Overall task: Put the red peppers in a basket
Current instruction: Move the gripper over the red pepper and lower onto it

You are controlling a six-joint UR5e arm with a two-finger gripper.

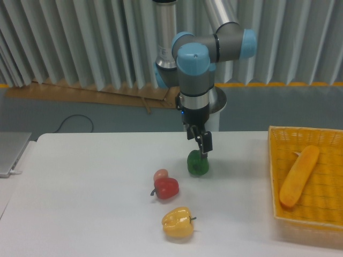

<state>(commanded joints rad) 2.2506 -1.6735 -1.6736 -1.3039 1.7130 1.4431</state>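
The red pepper (166,188) lies on the white table, left of centre, its dark stem pointing left. The yellow-orange wicker basket (278,160) stands at the right edge of the table. My gripper (202,149) hangs from the arm just above the green pepper (197,164), up and to the right of the red pepper and well apart from it. Its dark fingers are seen edge-on, so their gap does not show. Nothing is visibly held.
A small pinkish-orange egg-shaped thing (161,175) touches the red pepper's upper left. A yellow pepper (178,223) lies below it near the front edge. A long orange vegetable (298,175) lies inside the basket. A grey laptop (10,151) sits at the far left.
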